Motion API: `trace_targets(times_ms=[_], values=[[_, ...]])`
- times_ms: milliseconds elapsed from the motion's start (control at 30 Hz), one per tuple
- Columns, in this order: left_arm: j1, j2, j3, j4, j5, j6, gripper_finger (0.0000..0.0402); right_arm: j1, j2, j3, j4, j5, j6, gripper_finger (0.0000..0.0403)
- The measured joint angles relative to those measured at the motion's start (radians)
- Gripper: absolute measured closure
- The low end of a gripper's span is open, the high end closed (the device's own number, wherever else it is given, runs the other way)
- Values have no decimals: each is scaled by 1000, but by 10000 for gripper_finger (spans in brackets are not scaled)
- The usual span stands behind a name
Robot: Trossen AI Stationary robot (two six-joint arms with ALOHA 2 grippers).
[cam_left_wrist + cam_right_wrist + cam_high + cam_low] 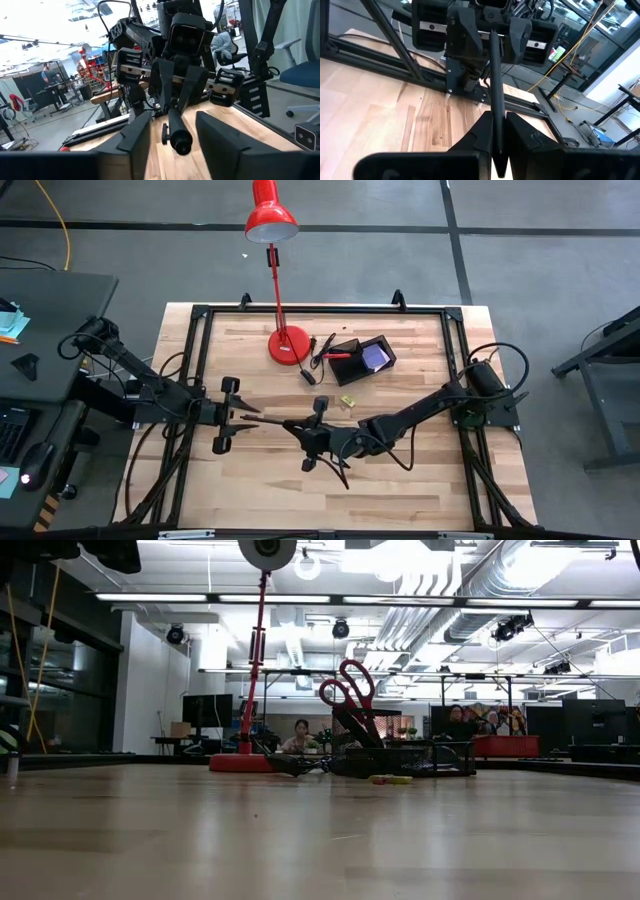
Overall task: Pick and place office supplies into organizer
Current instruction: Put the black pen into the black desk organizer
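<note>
My right gripper [300, 426] is shut on a thin dark pen [272, 420] above the middle of the table. The pen reaches level toward my left gripper [248, 416]. That gripper is open, and its fingers [135, 142] stand on either side of the pen's free end [180, 141] without touching it. At the far side stands the black organizer [380, 370]. In it are a purple-blue pad [375, 357] and the red-handled scissors [350, 690], which stand upright. A tiny yellow piece [347, 401] lies on the wood in front of the organizer. My right gripper pinches the pen's rear part [496, 131] between its two fingers. The fingers come level from the table's right side and lie along the pen. The pen sticks straight out past the fingertips, roughly level and lifted clear of the table.
A red desk lamp [272, 220] stands on its round base [289, 345] at the far middle, left of the organizer. A dark cord and a small dark piece [308, 375] lie beside the base. A black frame [196, 320] rims the table.
</note>
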State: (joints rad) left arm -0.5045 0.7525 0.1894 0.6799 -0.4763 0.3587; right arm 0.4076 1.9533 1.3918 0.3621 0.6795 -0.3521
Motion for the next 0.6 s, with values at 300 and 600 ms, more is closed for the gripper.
trace_targets(times_ms=[300, 600], values=[[0, 0, 0, 4, 38, 1, 357, -1, 0, 0, 2, -7, -1, 385], [0, 0, 0, 1, 38, -14, 344, -2, 1, 0, 6, -4, -8, 385]])
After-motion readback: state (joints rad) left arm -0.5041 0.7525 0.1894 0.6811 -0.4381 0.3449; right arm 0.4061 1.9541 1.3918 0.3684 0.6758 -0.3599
